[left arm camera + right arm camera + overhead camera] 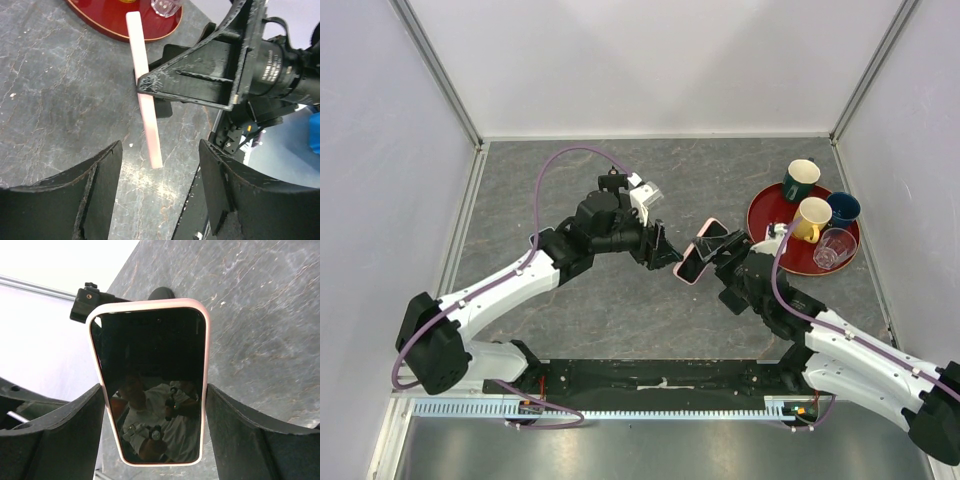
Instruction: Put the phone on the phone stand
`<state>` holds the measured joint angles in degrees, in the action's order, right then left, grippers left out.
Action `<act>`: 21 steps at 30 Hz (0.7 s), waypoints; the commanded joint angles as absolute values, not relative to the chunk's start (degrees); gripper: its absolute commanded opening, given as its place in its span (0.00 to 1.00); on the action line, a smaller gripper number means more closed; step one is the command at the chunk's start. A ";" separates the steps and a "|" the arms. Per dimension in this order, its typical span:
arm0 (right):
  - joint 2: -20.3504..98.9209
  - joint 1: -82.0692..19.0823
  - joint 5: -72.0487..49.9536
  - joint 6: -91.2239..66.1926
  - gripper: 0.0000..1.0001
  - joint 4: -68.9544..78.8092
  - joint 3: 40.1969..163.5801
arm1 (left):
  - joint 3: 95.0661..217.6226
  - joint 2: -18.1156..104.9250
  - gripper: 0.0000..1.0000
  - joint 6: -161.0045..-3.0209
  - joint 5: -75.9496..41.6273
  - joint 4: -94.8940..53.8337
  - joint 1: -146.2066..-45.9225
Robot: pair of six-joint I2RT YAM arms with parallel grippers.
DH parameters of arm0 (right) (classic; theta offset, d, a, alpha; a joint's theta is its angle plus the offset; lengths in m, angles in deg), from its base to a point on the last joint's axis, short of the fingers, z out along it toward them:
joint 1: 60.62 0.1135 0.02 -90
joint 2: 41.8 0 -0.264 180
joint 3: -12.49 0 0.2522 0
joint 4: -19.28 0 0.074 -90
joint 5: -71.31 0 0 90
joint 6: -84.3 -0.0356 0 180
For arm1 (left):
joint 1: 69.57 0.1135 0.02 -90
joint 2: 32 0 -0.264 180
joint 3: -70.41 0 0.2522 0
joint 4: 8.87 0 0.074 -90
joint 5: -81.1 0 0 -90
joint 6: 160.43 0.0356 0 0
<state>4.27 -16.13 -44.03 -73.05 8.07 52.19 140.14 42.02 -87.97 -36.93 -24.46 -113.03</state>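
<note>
Right gripper [717, 256] holds the slim pink-cased smartphone with dark glossy screen [703, 250] above the middle of the grey marbled tabletop [620, 315], clear of the surface. In the right wrist view the phone [150, 365] stands lengthwise between the two black fingers [75, 432], which press on its long pink edges, with the screen facing that camera and most of the phone's length past the fingertips. Right gripper [155, 405] is closed to the width of the phone. In the left wrist view the phone [144, 85] is edge-on, a thin pink bar tilted slightly, with a scratched black triangular finger of the right gripper [200, 85] against its side. Left gripper [664, 250] faces the phone from the left, just beside its near end. Its fingers [97, 200] are spread wide and hold nothing. The left gripper [160, 147] does not touch the phone, and the phone's lower tip shows in the gap between its fingertips with table visible on both sides. A round red tray [760, 215] sits near the right table edge, just behind the right gripper. It carries a dark green mug [801, 180], a cream and yellow mug [811, 218], a dark blue cup [843, 208] and a clear glass tumbler [834, 247]. The tray rim [110, 27] and glass [165, 6] also show at the top of the left wrist view.
</note>
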 commanded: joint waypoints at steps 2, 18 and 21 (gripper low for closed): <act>3.20 -16.06 -41.10 -79.53 0.00 18.44 52.27 | 142.18 43.67 0.67 -83.00 -33.07 -27.02 -114.30; 6.63 -16.15 -33.90 -77.86 0.00 20.55 55.61 | 145.08 47.63 0.44 -82.12 -31.66 -31.86 -115.44; 6.81 -16.15 -33.54 -77.42 0.00 20.55 56.13 | 145.26 48.15 0.44 -82.12 -32.01 -32.04 -115.36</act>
<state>7.09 -16.15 -35.18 -77.40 13.93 51.71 142.72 47.31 -84.69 -33.08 -31.87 -115.15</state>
